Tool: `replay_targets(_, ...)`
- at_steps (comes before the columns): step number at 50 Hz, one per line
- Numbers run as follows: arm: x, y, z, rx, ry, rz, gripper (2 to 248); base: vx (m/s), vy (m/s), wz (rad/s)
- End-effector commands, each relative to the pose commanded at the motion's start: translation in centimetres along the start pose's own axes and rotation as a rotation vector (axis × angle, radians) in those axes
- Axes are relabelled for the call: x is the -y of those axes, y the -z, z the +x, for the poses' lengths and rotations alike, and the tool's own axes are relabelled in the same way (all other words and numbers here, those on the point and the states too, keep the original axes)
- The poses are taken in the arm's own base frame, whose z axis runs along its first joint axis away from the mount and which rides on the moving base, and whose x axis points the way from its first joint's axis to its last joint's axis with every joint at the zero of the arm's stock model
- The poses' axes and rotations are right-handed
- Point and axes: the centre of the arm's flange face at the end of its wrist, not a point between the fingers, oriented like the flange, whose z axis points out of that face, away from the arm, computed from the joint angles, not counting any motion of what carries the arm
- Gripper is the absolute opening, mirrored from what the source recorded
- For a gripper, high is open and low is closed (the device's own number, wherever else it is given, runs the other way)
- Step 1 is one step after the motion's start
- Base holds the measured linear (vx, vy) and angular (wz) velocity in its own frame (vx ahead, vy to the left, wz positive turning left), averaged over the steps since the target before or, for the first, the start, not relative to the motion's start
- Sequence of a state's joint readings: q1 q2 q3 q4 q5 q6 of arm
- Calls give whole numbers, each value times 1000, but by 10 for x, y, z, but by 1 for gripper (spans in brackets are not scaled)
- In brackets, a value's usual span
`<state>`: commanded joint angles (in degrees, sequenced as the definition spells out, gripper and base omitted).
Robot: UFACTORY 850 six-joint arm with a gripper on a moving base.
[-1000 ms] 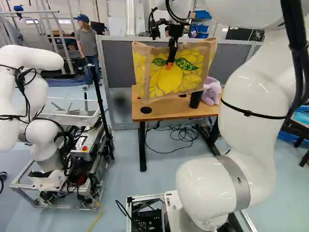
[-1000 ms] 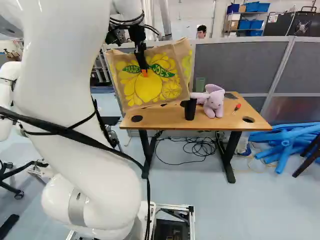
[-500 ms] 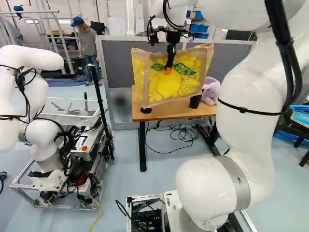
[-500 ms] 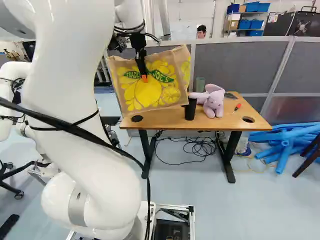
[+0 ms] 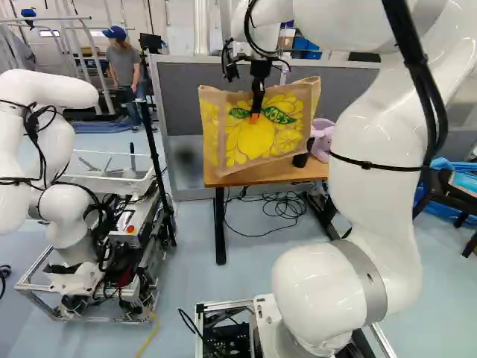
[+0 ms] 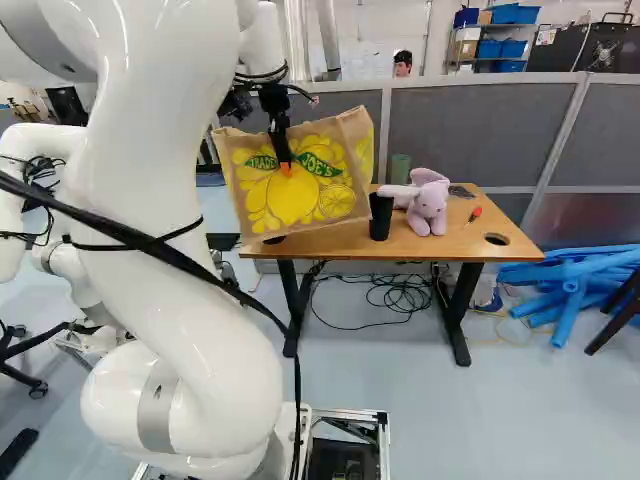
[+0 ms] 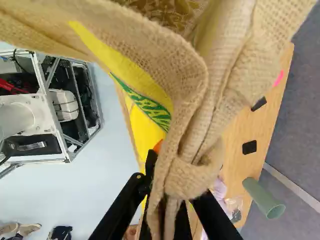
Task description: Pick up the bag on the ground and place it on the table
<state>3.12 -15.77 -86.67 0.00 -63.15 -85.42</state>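
My gripper (image 5: 256, 115) points down at the front of the burlap bag (image 5: 257, 145), which hangs upright with its yellow lemon print facing the base. In the wrist view the gripper (image 7: 172, 200) is shut on the bag's handle and rim cloth (image 7: 187, 175), bunched between the fingers. The bag hangs over the left part of the wooden table (image 6: 460, 232) in the right base view. Whether its underside touches the tabletop cannot be told.
On the table stand a black cup (image 6: 380, 216), a pink plush toy (image 6: 428, 200), a green cup (image 7: 264, 197) and a red-handled tool (image 6: 474, 214). Grey partitions (image 6: 480, 125) rise behind. Another robot (image 5: 63, 209) stands at the left of the left base view.
The arm has lowered the gripped bag and carried it slightly left in both base views. The handle has stayed held. The base has not moved.
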Motion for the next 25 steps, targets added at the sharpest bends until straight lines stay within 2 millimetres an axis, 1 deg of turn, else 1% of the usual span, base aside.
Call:
replay_targets(14, -6, -22, 10, 1, 16, 38, 22, 0, 0, 0)
replay_targets(25, -10, -40, 13, 3, 21, 67, 22, 0, 0, 0)
